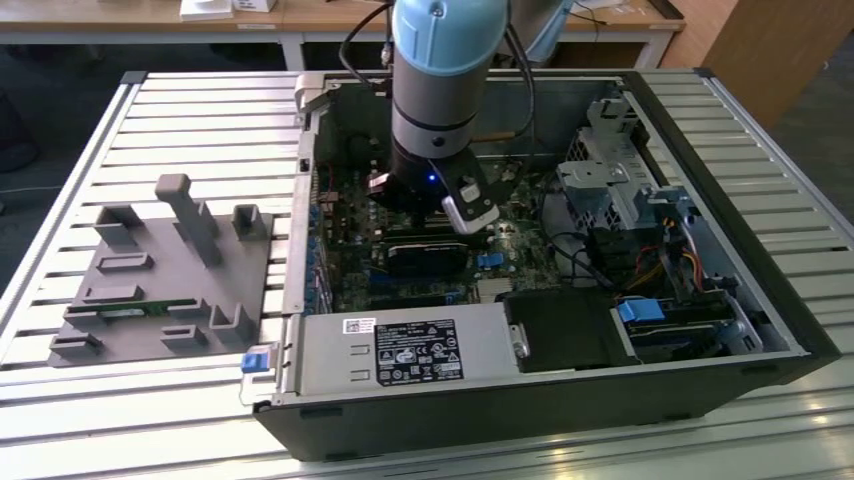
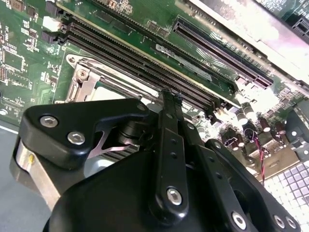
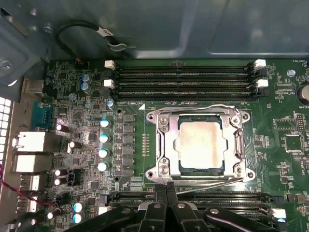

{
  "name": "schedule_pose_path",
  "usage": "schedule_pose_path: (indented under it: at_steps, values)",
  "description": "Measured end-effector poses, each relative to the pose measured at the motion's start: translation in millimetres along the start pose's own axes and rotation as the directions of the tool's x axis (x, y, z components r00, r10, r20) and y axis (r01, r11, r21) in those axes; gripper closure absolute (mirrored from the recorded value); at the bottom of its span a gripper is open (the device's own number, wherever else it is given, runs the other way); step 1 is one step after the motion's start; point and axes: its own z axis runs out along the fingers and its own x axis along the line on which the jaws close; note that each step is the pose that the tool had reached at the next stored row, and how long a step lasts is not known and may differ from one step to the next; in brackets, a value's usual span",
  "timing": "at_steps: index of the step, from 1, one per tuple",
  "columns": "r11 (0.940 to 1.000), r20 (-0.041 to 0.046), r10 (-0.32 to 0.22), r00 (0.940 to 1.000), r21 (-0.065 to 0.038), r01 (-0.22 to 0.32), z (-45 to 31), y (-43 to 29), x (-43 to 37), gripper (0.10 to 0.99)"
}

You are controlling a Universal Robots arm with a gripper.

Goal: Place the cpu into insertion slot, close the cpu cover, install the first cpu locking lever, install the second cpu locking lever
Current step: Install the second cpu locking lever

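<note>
Dull silver square cpu (image 3: 200, 145) sits in the silver-rimmed insertion slot (image 3: 164, 145) on the green board, thin silver frame cpu cover (image 3: 232, 145) down over it. Black gripper (image 3: 166, 189) just beside the socket's edge, fingers (image 2: 169, 125) clenched together, holding nothing.

Looks like a robotics lab or workshop: open computer case (image 1: 534, 300) on slatted metal table (image 1: 200, 110), grey fixture block (image 1: 167, 275) beside, wooden desks (image 1: 334, 20) behind.
</note>
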Motion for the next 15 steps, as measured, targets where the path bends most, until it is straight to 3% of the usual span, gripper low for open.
schedule_pose_path:
  at_steps: [9,15]
  values:
    - [0.9997,-0.0005,0.000,1.0000,-0.025,0.000,-0.4,-2.9,0.0,0.969]
    - [0.9994,-0.0007,-0.001,1.0000,-0.035,0.001,-0.4,-3.3,-0.1,0.969]
